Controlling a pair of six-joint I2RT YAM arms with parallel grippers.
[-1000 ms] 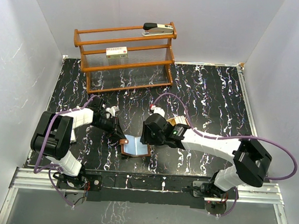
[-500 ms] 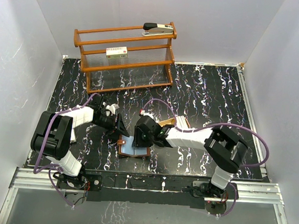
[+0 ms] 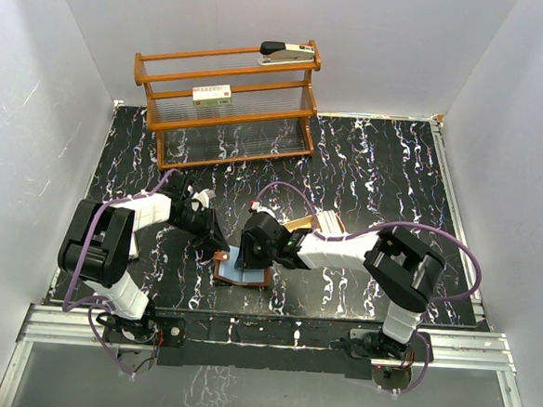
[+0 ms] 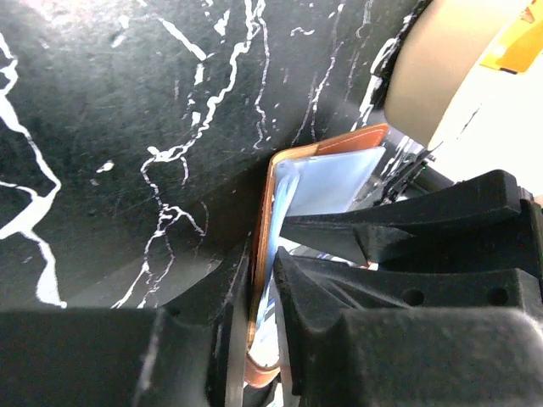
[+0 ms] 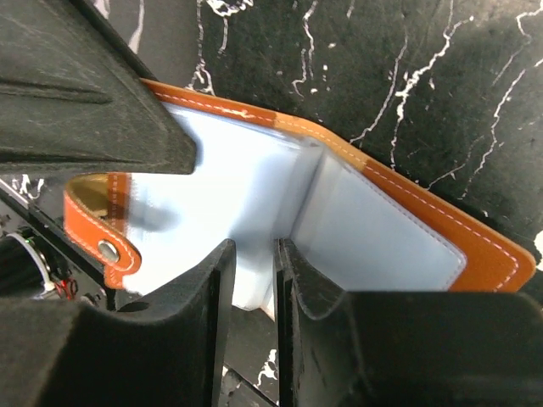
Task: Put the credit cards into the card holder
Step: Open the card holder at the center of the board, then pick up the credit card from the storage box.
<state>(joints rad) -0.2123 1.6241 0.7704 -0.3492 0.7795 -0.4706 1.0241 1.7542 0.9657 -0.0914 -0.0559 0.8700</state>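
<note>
The brown card holder (image 3: 246,279) lies open near the table's front edge, between the two arms. Pale blue-grey leaves (image 5: 382,242) fill its inside; I cannot tell the credit cards from the sleeves. My left gripper (image 3: 217,242) comes in from the left. In the left wrist view its jaws (image 4: 261,263) are shut on the holder's raised left flap (image 4: 264,195), leather edge and blue leaf between them. My right gripper (image 3: 249,251) hangs over the holder's middle. Its fingers (image 5: 254,250) stand a narrow gap apart at the pale centre fold, table showing between them. The snap tab (image 5: 106,242) is at the left.
A wooden rack (image 3: 227,107) stands at the back with a stapler (image 3: 287,53) on top and a white red-labelled box (image 3: 212,94) on a shelf. A tan tray (image 3: 309,227) lies behind the right arm. White walls enclose the table on three sides.
The left gripper opened, then closed on the holder's left flap. The right gripper moved left over the holder and narrowed. The spread holder now looks narrower.
</note>
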